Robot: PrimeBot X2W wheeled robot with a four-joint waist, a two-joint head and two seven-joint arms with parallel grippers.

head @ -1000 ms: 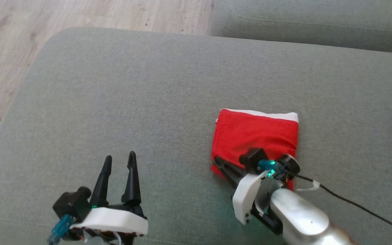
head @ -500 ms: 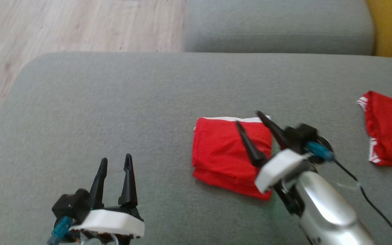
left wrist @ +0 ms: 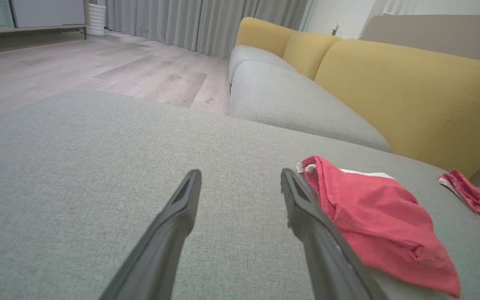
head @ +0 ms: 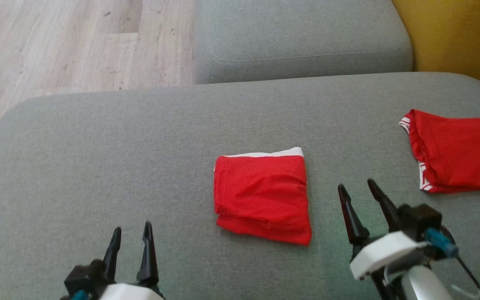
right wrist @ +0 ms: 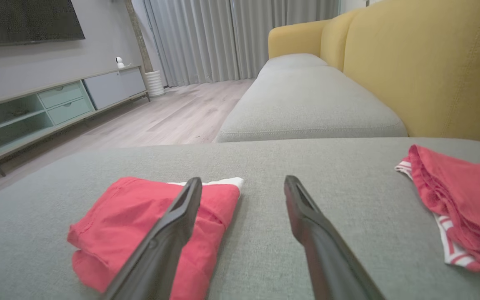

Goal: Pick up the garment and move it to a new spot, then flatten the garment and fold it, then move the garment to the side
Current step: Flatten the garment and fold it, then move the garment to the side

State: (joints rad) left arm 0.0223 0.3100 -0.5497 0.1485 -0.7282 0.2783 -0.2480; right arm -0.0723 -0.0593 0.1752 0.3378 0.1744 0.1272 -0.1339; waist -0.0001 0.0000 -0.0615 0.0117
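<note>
Now the garment (head: 261, 196) lies folded into a compact red rectangle on the grey sofa cushion (head: 98, 158). A white band shows along its far edge, and its layered edges are stacked at the near side. It sits between the two grippers and touches neither. The left gripper (head: 132, 226) has its fingers apart and is empty. The right gripper (head: 355, 183), just beside the garment's right edge, is likewise spread and holds nothing. A second red cloth (head: 456, 150) with white stripes lies well apart to the right.
</note>
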